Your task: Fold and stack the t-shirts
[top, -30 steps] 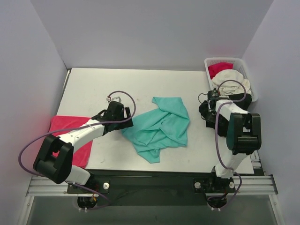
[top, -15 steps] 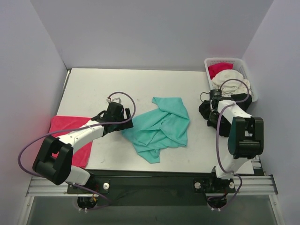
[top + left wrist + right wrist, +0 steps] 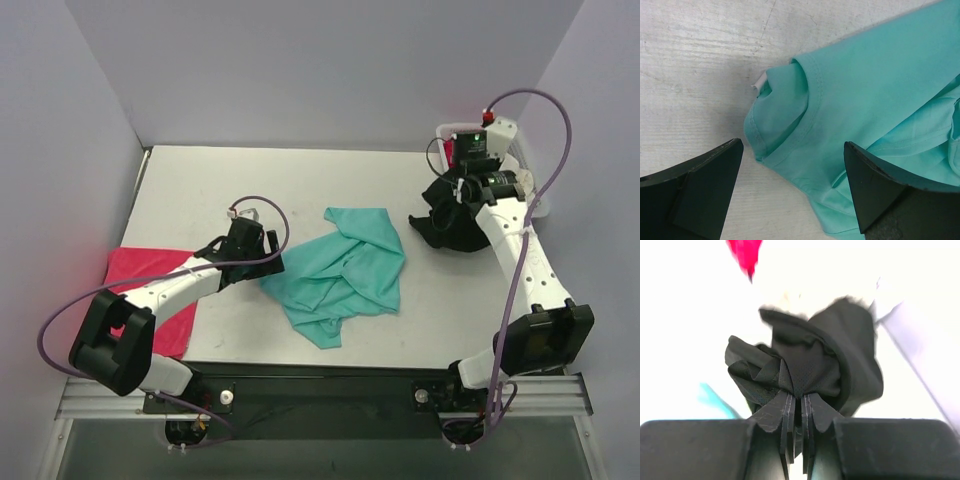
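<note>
A crumpled teal-green t-shirt lies mid-table. My left gripper hovers at its left edge, open, and the shirt's collar shows between the wide-apart fingertips. A pinkish-red t-shirt lies flat at the table's left edge, partly under the left arm. At the far right, my right gripper is shut on a bunched fold of a black t-shirt. That cloth hangs from the closed jaws above the table, and in the right wrist view the black t-shirt bulges just beyond the gripper.
A white slotted basket stands at the back right corner, mostly hidden behind the right arm, with red cloth inside. White walls close in the table on three sides. The arms' purple cables loop above the surface.
The right arm has stretched up and back toward the basket, its gripper has shut on the black t-shirt and raised it. The left arm and the teal shirt have stayed still.
</note>
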`<state>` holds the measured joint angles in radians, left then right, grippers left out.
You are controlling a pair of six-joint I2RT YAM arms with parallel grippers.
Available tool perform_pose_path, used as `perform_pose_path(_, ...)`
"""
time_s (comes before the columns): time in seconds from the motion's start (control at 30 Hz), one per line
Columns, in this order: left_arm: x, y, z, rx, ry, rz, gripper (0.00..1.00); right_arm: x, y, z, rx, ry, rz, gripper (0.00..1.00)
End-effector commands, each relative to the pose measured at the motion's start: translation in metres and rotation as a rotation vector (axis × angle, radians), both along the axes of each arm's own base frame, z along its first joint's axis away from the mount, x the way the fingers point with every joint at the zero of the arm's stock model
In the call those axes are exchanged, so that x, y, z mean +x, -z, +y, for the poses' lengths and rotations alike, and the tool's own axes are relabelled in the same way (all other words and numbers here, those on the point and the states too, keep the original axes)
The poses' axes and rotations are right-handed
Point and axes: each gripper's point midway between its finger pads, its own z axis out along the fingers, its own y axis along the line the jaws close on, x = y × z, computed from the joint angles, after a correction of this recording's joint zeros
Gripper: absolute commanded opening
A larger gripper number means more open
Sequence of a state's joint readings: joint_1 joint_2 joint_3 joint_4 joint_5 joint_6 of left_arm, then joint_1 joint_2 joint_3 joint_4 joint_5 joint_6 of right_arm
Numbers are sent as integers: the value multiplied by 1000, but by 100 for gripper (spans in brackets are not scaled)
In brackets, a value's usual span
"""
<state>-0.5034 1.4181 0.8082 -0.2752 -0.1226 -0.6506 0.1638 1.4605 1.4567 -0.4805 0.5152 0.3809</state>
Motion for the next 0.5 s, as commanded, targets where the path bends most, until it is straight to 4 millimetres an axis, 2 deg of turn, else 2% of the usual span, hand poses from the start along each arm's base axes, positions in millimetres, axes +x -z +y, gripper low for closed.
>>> perform_pose_path(0.0, 8, -21, -9, -48, 10, -65, 93, 18, -44, -23, -131, 82, -77, 0)
perform_pose_path(0.07, 8, -24, -9, -53, 9, -71, 93, 41, -49, -29, -166, 95, -111, 0)
perform_pose_path(0.17, 6, -27, -7, -50, 6, -78, 93, 66, -75, -38, -227, 142, -196, 0)
perform_pose_path(0.2, 6, -29, -6, -52, 5, -83, 93, 77, -69, -42, -252, 154, -190, 0)
perform_pose_path(0.27, 5, -30, -6, -52, 6, -86, 93, 96, -84, -46, -299, 190, -240, 0)
perform_pose_path(0.43, 3, -31, -4, -44, 4, -81, 93, 124, -126, -59, -403, 282, -356, 0)
perform_pose_path(0.47, 3, -30, -3, -41, 3, -77, 93, 133, -126, -62, -434, 289, -354, 0)
